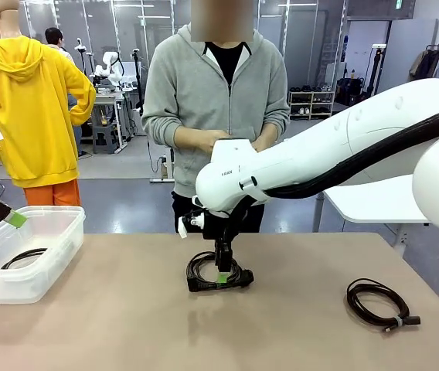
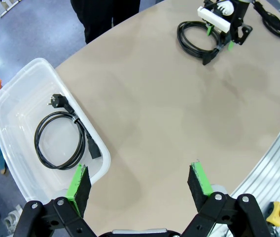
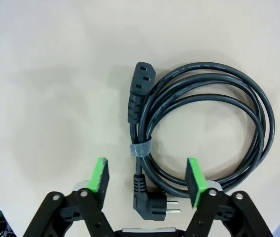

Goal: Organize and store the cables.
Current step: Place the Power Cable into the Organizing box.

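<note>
**At Table's Middle, Spread Jaws Straddle a Coiled Cable**

Nearest on the table [image 1: 127, 325], toward its right front corner, a bound cable [image 1: 397, 318] lies flat. It reads as a flattened oval, with one plug end poking toward the table's right edge; the plug's type is too small to make out.

At the table's middle the right gripper [image 3: 147, 167] points straight down. Its jaws are spread wide and pinch nothing, with a green pad to either side of a second cable [image 3: 142, 81]. That coil lies flat, its long axis running across the line of the fingers. A grey tie [image 3: 141, 148] binds it on one side, where both ends sit together. The socket end points away from the wrist, and the angled plug's pins point toward one pad. Whether the pads touch the table cannot be told. In the front view the black fingers hide part of the coil.

Over the table's left end the left gripper [image 2: 139, 170] hangs with jaws likewise spread and empty, one pad above the rim of a clear tub [image 2: 12, 94]. A third cable [image 2: 93, 148] lies nearly round on the tub's floor. Its socket end lies along the wall nearest the table's middle.

At the table's far side stands a person [image 1: 216, 93] in a grey hoodie, hands partly cut off by the arm.
</note>
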